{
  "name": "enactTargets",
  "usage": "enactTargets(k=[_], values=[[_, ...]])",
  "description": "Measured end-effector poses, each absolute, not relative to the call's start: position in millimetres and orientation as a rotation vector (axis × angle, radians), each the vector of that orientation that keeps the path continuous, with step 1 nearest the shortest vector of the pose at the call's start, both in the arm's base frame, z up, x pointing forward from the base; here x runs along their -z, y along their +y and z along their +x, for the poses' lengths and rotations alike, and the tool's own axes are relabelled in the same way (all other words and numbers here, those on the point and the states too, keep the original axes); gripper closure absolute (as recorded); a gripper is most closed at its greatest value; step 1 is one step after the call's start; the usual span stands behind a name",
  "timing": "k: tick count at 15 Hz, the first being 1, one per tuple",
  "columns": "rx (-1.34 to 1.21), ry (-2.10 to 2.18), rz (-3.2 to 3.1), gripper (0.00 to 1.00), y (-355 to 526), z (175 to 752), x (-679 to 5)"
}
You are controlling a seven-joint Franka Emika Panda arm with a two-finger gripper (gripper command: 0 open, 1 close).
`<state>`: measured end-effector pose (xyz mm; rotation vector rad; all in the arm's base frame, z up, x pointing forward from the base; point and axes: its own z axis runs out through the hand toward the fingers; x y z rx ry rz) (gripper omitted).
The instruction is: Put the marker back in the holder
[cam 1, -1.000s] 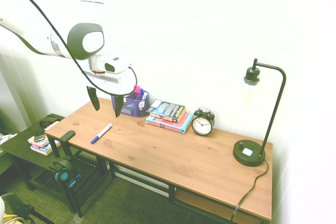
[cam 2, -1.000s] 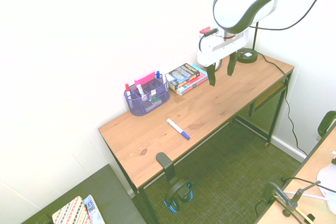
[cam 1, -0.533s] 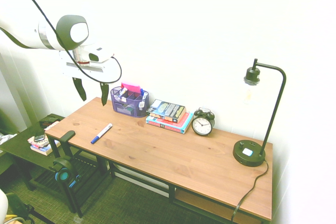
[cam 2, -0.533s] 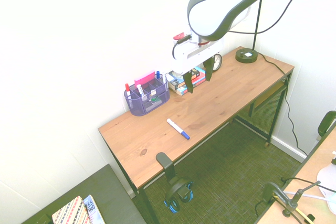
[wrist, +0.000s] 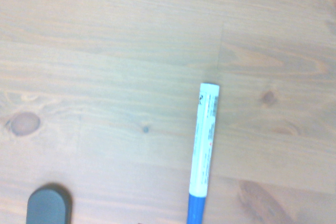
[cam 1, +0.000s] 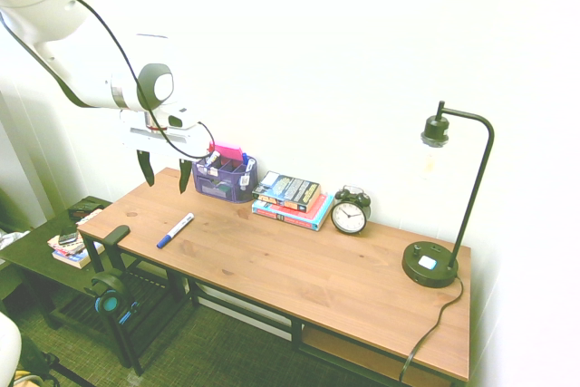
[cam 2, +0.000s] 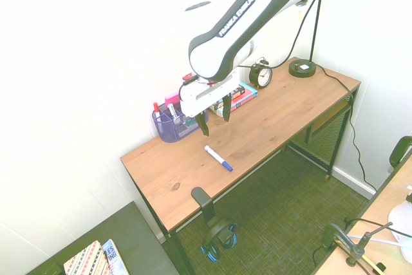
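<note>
Above the left end of the desk (cam 1: 299,269), the claw (cam 1: 164,174) hangs pointing straight down, jaws spread wide, nothing between them. It's off the wood, clear air under both fingertips (cam 2: 205,129). Second exterior view has the claw (cam 2: 215,120) just in front of the holder (cam 2: 168,128), not touching it. Marker (cam 1: 175,230) lies flat on the desktop, nearer the front edge than the claw, apart from it; blue cap toward the desk's front edge, white barrel toward the holder. Same marker (cam 2: 218,158) in the other exterior shot, diagonal on the wood. Wrist view looks straight down on the marker (wrist: 203,153): white barrel with small print, blue section running off the frame edge, plus a dark rounded object (wrist: 49,206) at the desk's edge. Holder (cam 1: 224,178) is purple mesh at the back against the wall, pens and a pink block (cam 1: 226,150) sticking up. Beside it: stack of books (cam 1: 292,199), black alarm clock (cam 1: 350,212), then a black desk lamp (cam 1: 442,215) at the far end.
</note>
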<state>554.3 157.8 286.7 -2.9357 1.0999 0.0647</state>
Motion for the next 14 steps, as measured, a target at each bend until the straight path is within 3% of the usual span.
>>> enactTargets(k=[7, 14], values=[[-0.167, 1.097, -3.016, 0.0, 148, 585, -198], [-0.228, 0.996, -3.016, 0.0, 155, 599, -171]])
